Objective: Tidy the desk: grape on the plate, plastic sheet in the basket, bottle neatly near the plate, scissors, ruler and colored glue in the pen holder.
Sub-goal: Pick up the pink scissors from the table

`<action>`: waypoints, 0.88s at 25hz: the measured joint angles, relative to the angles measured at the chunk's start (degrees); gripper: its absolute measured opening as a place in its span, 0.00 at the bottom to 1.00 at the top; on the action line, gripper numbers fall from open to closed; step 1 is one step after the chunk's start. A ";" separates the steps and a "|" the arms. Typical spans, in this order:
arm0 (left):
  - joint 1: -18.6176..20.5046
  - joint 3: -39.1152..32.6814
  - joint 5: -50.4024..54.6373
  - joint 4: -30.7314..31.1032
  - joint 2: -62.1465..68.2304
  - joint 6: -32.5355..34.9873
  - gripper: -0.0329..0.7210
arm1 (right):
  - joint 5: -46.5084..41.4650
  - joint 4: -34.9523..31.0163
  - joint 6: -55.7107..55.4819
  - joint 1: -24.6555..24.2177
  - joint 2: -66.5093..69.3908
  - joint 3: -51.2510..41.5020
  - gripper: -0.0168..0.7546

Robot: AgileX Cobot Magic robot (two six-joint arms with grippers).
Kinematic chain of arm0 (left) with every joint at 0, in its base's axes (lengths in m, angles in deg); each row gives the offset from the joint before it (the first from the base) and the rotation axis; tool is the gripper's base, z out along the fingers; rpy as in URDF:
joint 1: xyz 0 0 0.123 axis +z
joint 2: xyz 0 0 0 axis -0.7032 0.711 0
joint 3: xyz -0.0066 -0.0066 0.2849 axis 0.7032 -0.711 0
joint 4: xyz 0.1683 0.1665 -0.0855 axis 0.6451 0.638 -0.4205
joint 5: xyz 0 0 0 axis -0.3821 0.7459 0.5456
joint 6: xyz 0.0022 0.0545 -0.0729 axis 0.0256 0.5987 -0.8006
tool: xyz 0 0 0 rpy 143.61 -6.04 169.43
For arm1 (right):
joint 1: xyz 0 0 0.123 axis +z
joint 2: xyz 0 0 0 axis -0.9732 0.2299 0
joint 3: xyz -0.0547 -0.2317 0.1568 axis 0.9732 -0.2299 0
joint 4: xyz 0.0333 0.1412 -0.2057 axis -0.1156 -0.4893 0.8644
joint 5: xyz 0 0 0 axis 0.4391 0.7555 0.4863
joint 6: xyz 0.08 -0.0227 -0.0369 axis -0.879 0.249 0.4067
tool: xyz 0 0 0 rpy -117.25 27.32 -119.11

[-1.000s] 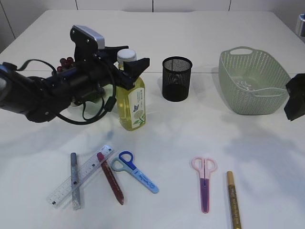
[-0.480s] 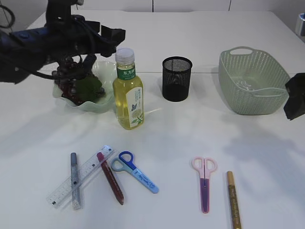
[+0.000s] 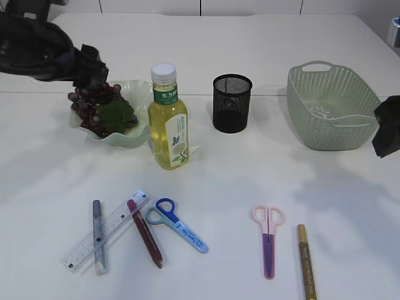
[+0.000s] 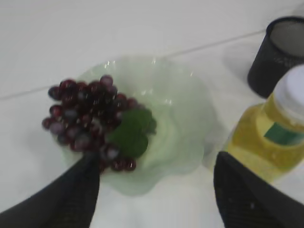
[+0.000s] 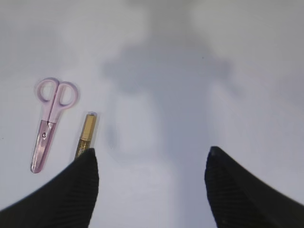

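The dark grapes (image 3: 94, 103) lie on the pale green plate (image 3: 125, 137), with the yellow bottle (image 3: 168, 125) upright against the plate's right side. My left gripper (image 3: 92, 65) hovers open and empty above the plate's left rim. In the left wrist view its jaws (image 4: 156, 190) frame the plate (image 4: 175, 109), the grapes (image 4: 83, 118) and the bottle (image 4: 273, 142). The ruler (image 3: 115, 228), silver glue (image 3: 97, 240), red glue (image 3: 145, 234) and blue scissors (image 3: 181, 228) lie front left. My right gripper (image 3: 387, 128) is open (image 5: 152, 190) above bare table, near the pink scissors (image 5: 50, 123) and gold glue (image 5: 87, 133).
The black mesh pen holder (image 3: 232, 103) stands at centre back, and also shows in the left wrist view (image 4: 282, 52). The green basket (image 3: 331, 106) stands at back right with something clear inside. The pink scissors (image 3: 269, 240) and gold glue (image 3: 306, 259) lie front right.
My left gripper has drawn back up and to the left. The bottle still stands upright beside the plate. The right arm has not moved.
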 joint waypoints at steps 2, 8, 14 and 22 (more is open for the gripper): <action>0.00 0.00 6.54 -1.49 -1.52 0.00 0.77 | -0.34 0.00 0.00 0.00 0.00 0.00 0.73; 0.16 0.00 22.12 -4.79 -4.28 1.34 0.76 | -1.01 0.00 0.00 0.00 0.00 0.00 0.73; 4.47 0.00 33.24 -13.00 -4.54 10.23 0.76 | -2.31 -0.09 0.00 0.00 0.00 0.00 0.73; 9.83 0.00 44.49 -19.61 -4.64 15.82 0.76 | -3.21 -1.60 0.00 0.11 0.00 0.00 0.73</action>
